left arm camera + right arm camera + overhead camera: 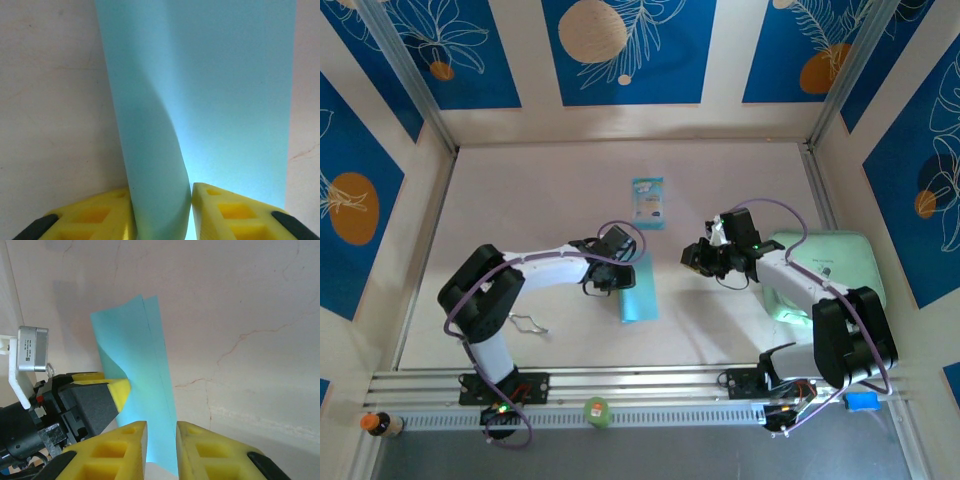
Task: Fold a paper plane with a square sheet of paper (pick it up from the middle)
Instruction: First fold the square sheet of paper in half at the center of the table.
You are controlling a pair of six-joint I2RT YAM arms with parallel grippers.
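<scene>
Finds the square sheet of paper [642,298] just below the printed packet [648,202], doubled over into a narrow strip with a soft rolled fold, not a pressed crease. Has the left gripper [162,200] closed on that roll, below and left of the packet, and the right gripper [161,432] below and right of it, barely ajar, empty, clear of the paper. Puts the job at about its first fold: crease to flatten, then nose and wings to make.
</scene>
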